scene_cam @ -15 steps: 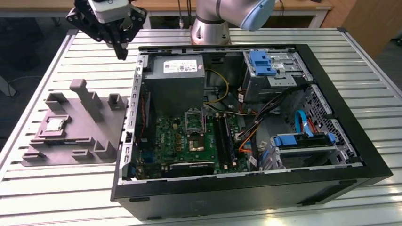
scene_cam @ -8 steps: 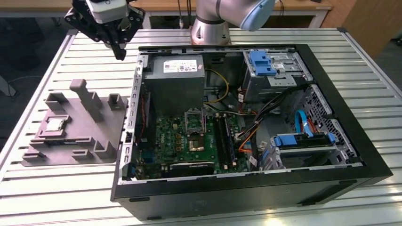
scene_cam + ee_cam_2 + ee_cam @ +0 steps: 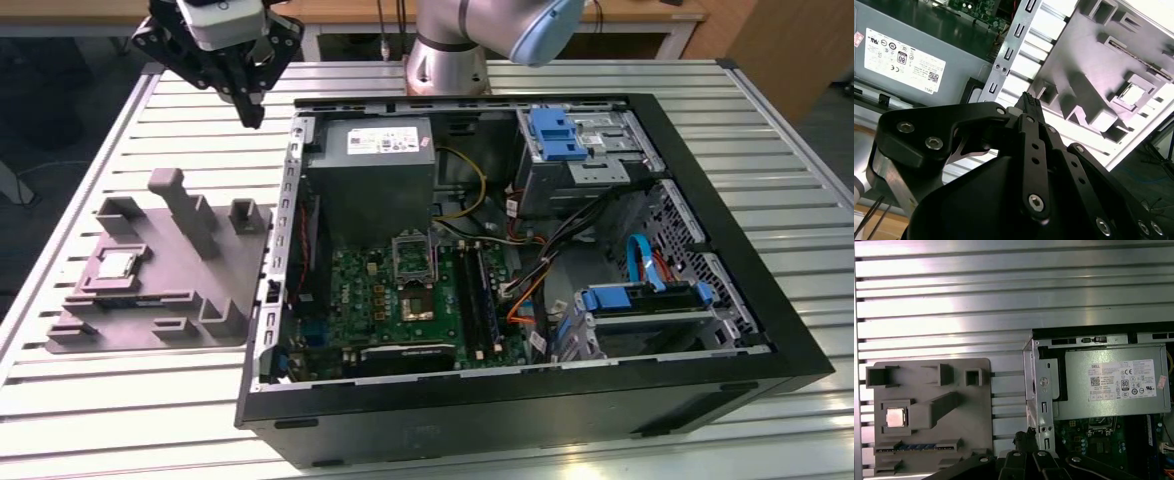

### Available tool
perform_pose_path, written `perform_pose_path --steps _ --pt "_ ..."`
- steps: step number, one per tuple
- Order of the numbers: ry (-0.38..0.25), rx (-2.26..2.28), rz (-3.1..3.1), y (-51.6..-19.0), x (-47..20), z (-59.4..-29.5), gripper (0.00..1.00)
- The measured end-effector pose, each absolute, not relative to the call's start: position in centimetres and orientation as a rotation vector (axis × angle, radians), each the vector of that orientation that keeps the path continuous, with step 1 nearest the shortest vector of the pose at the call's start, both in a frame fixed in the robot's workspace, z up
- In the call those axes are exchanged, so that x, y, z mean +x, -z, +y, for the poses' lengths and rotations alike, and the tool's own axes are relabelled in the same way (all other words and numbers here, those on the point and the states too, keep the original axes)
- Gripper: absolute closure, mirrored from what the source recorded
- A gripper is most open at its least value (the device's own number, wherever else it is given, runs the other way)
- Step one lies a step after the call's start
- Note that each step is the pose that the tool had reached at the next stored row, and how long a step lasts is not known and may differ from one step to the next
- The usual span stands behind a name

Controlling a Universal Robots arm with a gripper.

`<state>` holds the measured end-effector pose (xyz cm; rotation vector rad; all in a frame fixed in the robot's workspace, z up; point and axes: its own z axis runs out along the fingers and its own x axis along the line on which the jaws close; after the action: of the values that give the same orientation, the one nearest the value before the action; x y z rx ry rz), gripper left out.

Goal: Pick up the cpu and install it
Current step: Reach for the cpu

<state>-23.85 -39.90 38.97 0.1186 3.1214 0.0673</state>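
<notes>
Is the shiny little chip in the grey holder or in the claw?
In the grey holder. The chip lies flat in one of its square pockets; the claw hangs apart from it.

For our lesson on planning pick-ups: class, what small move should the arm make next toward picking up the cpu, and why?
Probably carry the gripper across to hover over the cpu. The cpu lies untouched in its recess on the grey fixture, while the gripper hangs shut and empty off to one side, near the computer case's corner.
</notes>
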Motion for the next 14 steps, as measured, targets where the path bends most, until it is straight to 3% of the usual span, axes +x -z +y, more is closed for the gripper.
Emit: perform_pose_path --steps 14 --pt "-0.067 0.119 3.124 -38.92 -24.46 -39.89 0.89"
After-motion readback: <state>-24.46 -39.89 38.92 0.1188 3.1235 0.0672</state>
